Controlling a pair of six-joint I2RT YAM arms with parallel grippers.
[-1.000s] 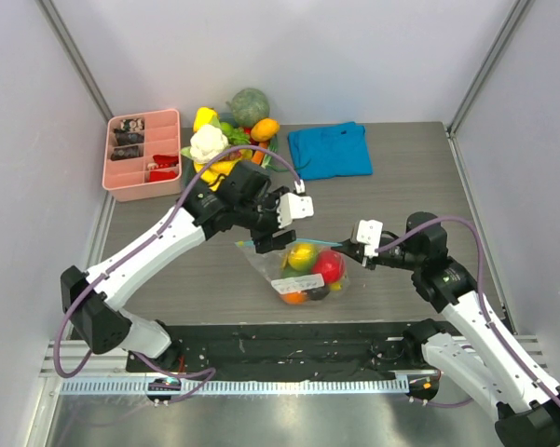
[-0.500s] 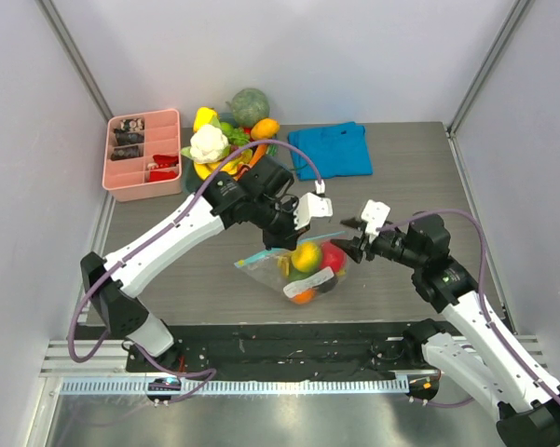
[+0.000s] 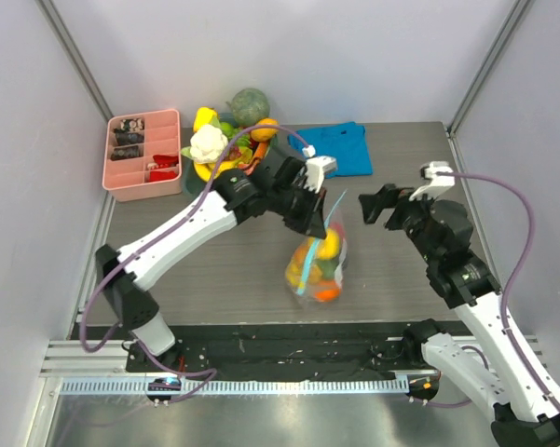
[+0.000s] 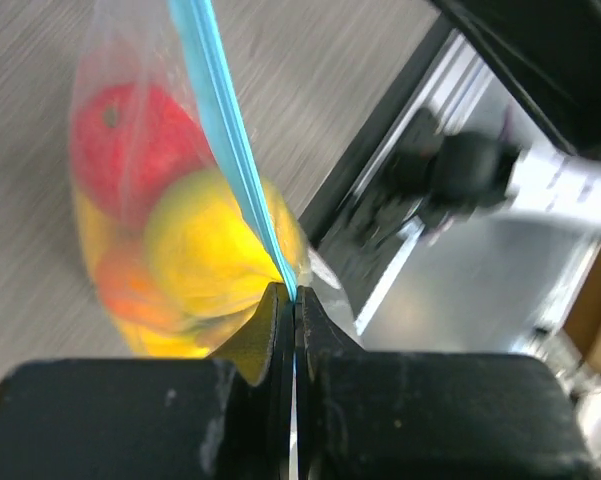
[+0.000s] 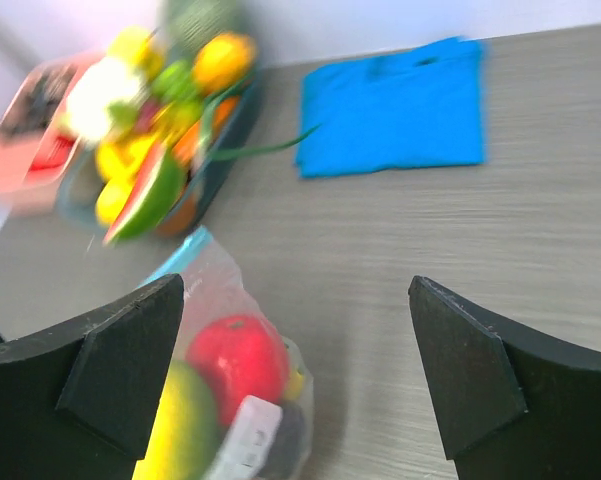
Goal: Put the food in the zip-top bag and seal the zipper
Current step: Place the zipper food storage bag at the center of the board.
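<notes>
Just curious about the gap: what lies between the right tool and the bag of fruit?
Nothing but bare grey table, seen from the top camera. The open right tool hangs apart from the zip-top bag, which the left tool pinches.

No readable text, numbers or brand marks in any view. Only candidate is the white label [image 5: 246, 432] on the zip-top bag [image 5: 216, 288] in the right wrist view. It's too blurred to make out any print.
</notes>
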